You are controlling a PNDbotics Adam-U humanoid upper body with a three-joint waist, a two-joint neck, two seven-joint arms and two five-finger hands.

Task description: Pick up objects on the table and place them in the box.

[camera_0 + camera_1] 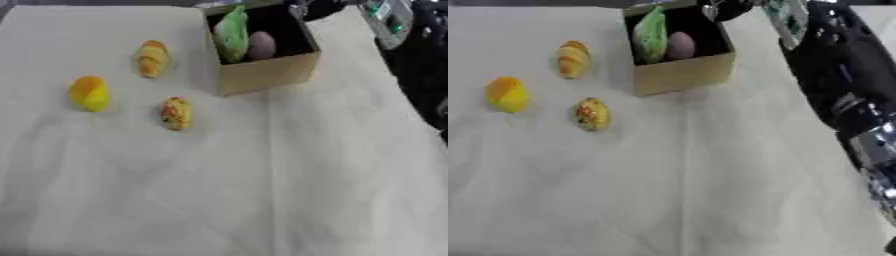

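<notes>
A cardboard box [262, 75] holding a green item [232, 32] and a pinkish egg shape [262, 45] stands beside three yellow-orange objects on white cloth [262, 175]

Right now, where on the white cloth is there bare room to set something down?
The near half of the white cloth is bare, as is the strip right of the brown cardboard box. Crowded: left of the box, around the striped croissant-shaped piece, yellow-orange fruit and speckled yellow oval.

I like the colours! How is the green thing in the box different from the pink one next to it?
The long leafy green object stands taller, reaching the cardboard box's top edge; the rounded pinkish egg-shaped object sits lower. The green is to the left, the pink to the right. Both are inside the box.
</notes>
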